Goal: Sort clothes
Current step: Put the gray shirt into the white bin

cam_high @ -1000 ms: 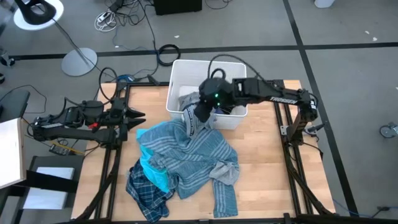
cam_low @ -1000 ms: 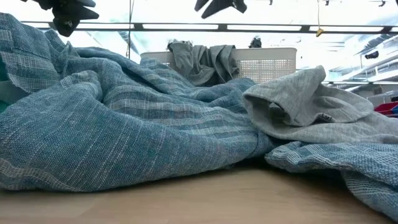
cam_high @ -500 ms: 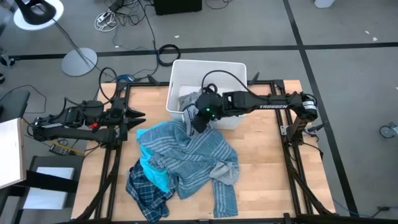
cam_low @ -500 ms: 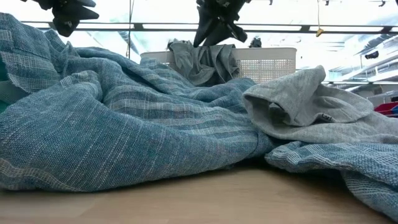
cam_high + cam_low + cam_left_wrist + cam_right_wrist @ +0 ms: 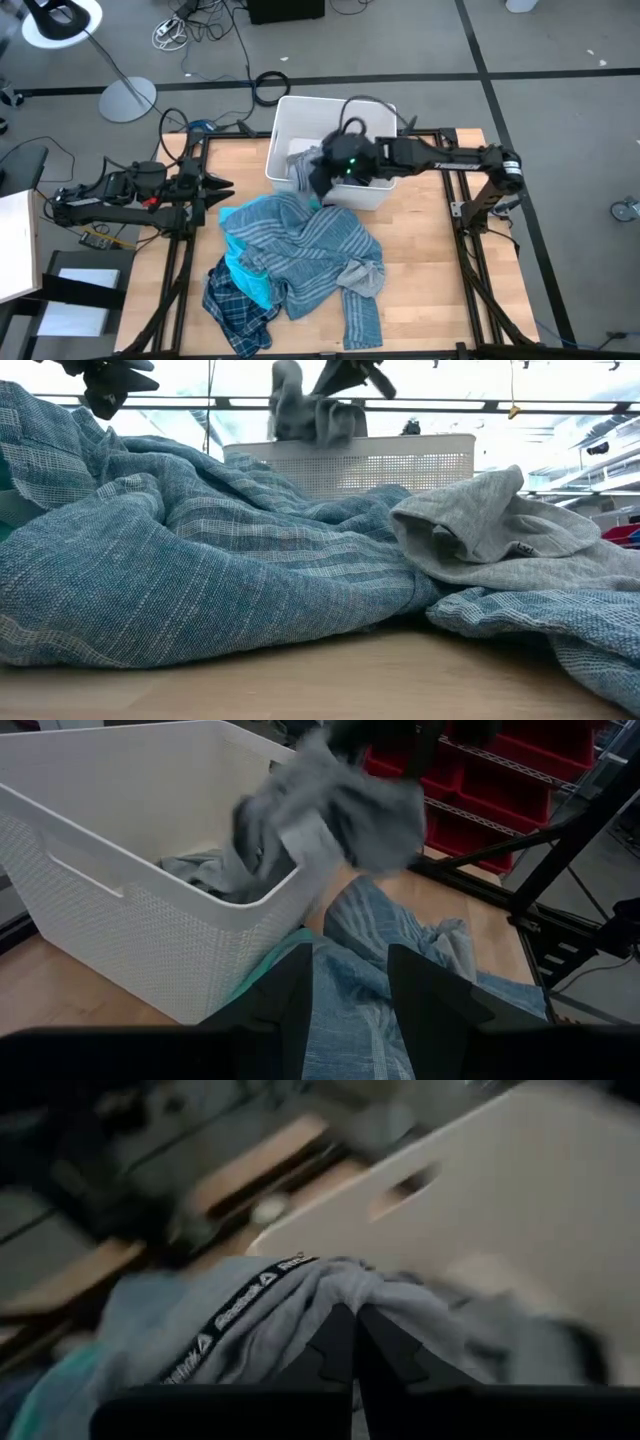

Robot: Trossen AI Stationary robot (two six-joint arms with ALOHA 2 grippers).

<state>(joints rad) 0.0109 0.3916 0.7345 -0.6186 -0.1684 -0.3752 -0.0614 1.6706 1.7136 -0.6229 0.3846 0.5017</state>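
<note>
Right gripper [image 5: 322, 178] is pinched tight on a grey garment [image 5: 300, 412], and it's got the cloth up in the air right over the near rim of the white bin [image 5: 300, 120]. From table level you can see that grey piece dangling clear above the bin's perforated wall [image 5: 400, 465], bunched and hanging roughly straight down, long axis vertical. The right wrist camera looks down its own closed fingers into grey folds with a printed waistband [image 5: 240, 1305] running across them, so that reads as a firm pinch on fabric.

Outward from there: the garment hangs just at the bin's front edge, with the bin's open inside directly beyond the gripper, away from the heap. That's the relation that matters, I'd say: the cloth needs to travel further over the bin before any release, or the tail may drape back over the rim.

On the tabletop [image 5: 430, 270] in front of the bin lies the heap: blue-grey striped shirt [image 5: 300, 245] spread on top, a grey top [image 5: 362, 275] poking out at its right, a turquoise piece [image 5: 245, 275] and the navy plaid shirt [image 5: 232, 305] at the near left.

Left gripper [image 5: 215, 188] waits part open at the left edge of the tabletop, just beside the heap and nearer to it than the right one.
</note>
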